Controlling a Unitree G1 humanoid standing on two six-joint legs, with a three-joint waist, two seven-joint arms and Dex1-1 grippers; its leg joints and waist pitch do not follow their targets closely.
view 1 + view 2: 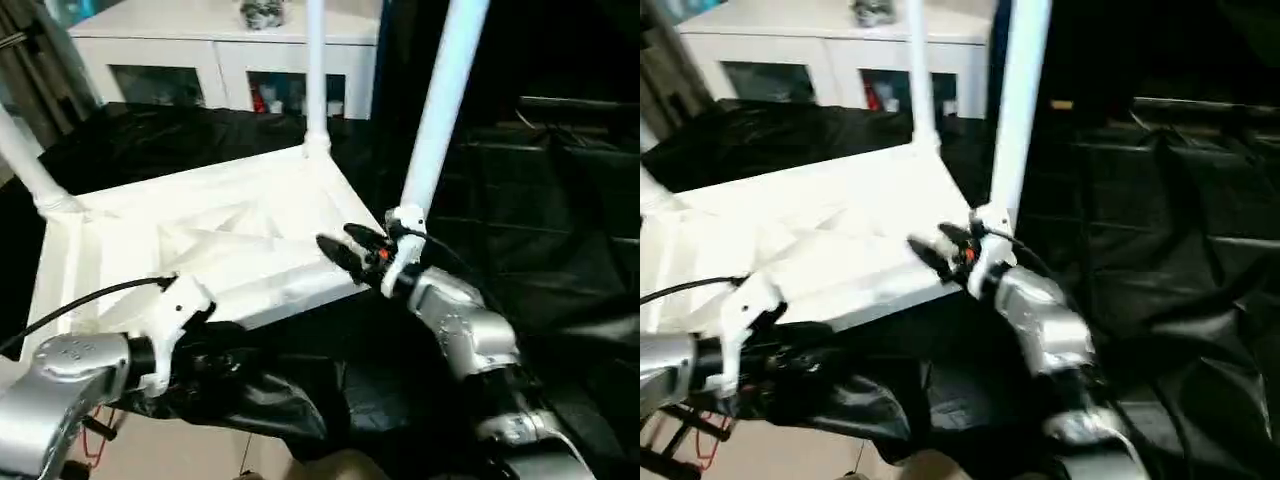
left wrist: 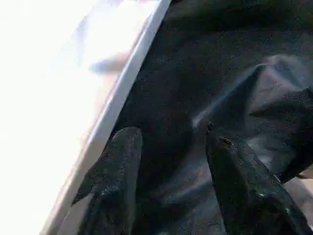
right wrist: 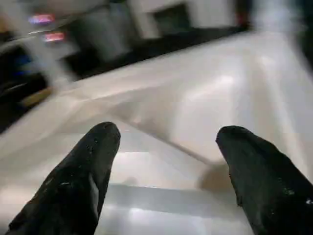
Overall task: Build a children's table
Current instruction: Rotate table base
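The white tabletop (image 1: 200, 235) lies upside down on black cloth, ribbed underside up. Three white legs stand in its corner sockets: one at the back (image 1: 316, 70), one at the right corner (image 1: 440, 110), one at the left (image 1: 25, 160). My right gripper (image 1: 335, 242) is open just beside the foot of the right leg, its fingers (image 3: 93, 161) pointing over the ribbed underside with nothing between them. Below the tabletop's near edge (image 2: 112, 112), my left gripper (image 2: 168, 134) is open over the black cloth, holding nothing.
A white cabinet (image 1: 220, 60) with glass doors stands behind the table. Crumpled black cloth (image 1: 540, 230) covers the surface to the right and hangs over the near edge. Light floor (image 1: 190, 450) shows at the lower left.
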